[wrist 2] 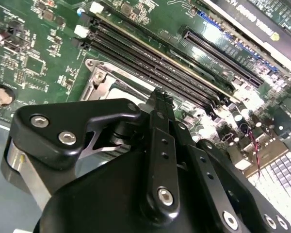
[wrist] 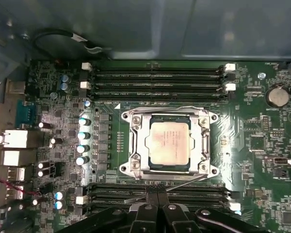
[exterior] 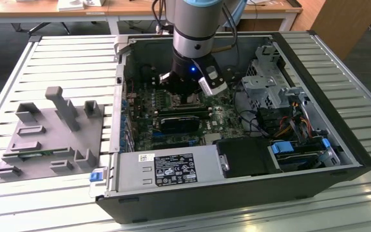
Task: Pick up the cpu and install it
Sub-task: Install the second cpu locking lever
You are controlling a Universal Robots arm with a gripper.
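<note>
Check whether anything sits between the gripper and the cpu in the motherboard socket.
Nothing visible does. In the first wrist view the cpu lies flat in the socket frame, its metal top fully exposed. The gripper hangs beside the frame over the memory slots, fingers closed together and holding nothing; only a thin retention lever runs along that edge.

The small square cpu with a silver-grey metal top lies flat inside the silver metal socket frame on the green motherboard, the frame bordering it on all four sides. Long black empty memory slots run in parallel rows on one side of the socket, and more black slots run on the opposite side. The black metal gripper hangs over that second row, its two fingers pressed together, apart from the cpu. A round silver coin battery sits near the board's edge.
</note>
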